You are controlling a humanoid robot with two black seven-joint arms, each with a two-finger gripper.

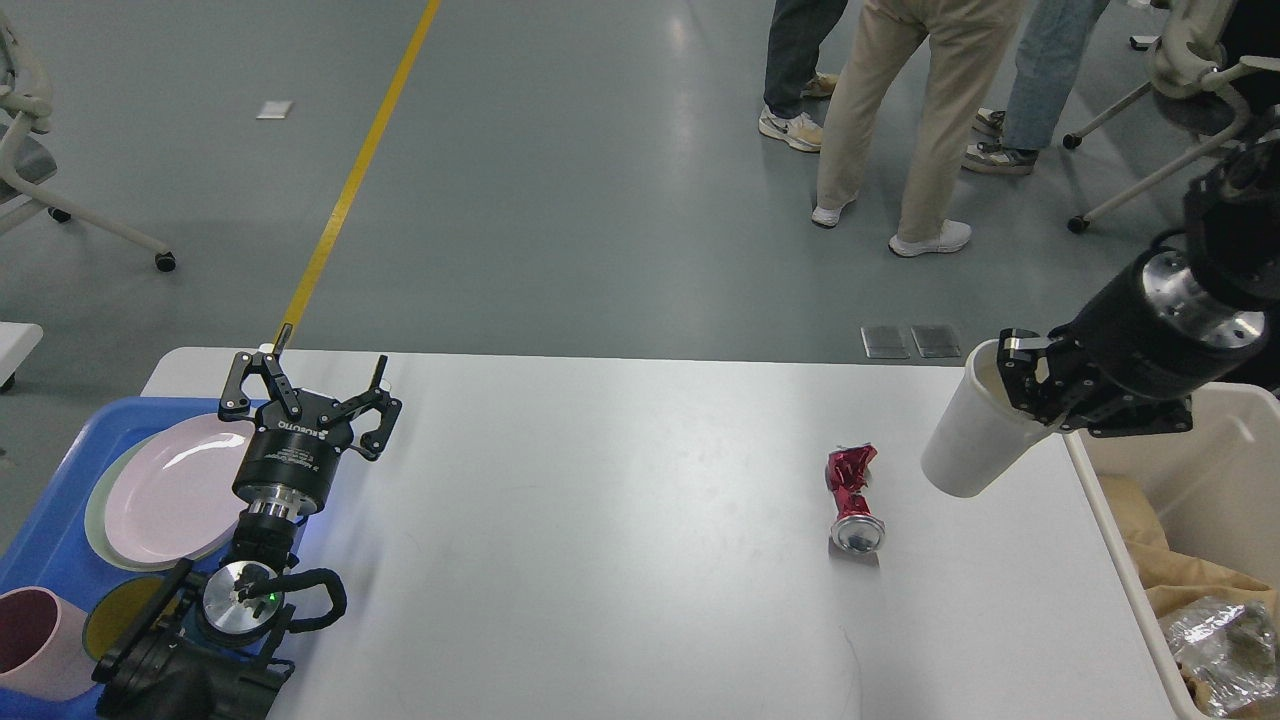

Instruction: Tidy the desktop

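1. The surface (600,560) is a wide, glossy white top with rounded corners, bare across its middle.
2. Beyond its far edge lies a grey floor with a yellow line (360,170). Three people's legs (900,120) stand there, and office chairs (1180,110) sit at both sides.
3. A blue tray (50,540) rests at the near left corner. It carries a pink plate (170,490) on a paler plate, a yellow disc (115,610) and a mauve cup (35,640).
4. A beige bin (1200,480) stands against the right edge, with brown paper and crumpled foil inside.
5. A crushed red can (852,500) lies on its side on the surface, right of centre, well apart from both grippers.
6. The left gripper (305,385) hangs over the far left corner, beside the tray, its jaws spread wide with nothing between them.
7. The right gripper (1025,385) is above the right edge, near the bin. Its jaws pinch the rim of a white paper cup (970,435), which is tilted with its base pointing down towards the can.
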